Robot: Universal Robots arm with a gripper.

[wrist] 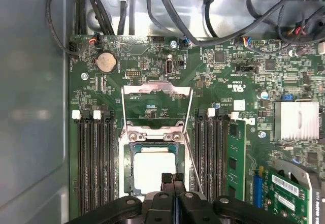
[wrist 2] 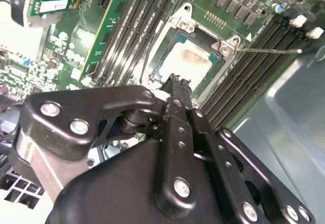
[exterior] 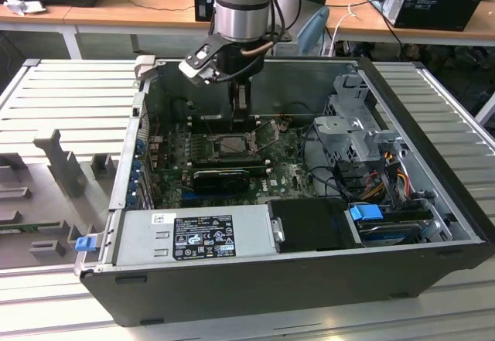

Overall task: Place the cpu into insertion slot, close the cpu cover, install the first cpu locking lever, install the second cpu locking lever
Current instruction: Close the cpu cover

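The cpu [wrist: 151,167], a pale square chip, lies flat in the insertion slot [wrist: 129,170] on the green motherboard; it also shows in the second wrist view [wrist 2: 187,60]. The cpu cover [wrist: 157,88], a thin metal frame, stands swung open beyond the slot, with the board showing through its opening. My gripper [wrist: 171,179] hangs just over the cpu's near edge, fingers shut together with nothing between them. In the second wrist view the gripper [wrist 2: 174,79] shows shut, and in the exterior view the gripper [exterior: 241,117] hangs above the slot [exterior: 230,144]. A thin locking lever [wrist: 193,164] slants loose beside the slot.
Black memory slots [wrist: 94,163] flank the socket on both sides. A green card [wrist: 237,158] and a finned heatsink [wrist: 297,120] stand to one side. Cables [wrist: 167,10] cross the case's wall. The open case [exterior: 418,233] holds a power supply [exterior: 193,236] and drive cage.
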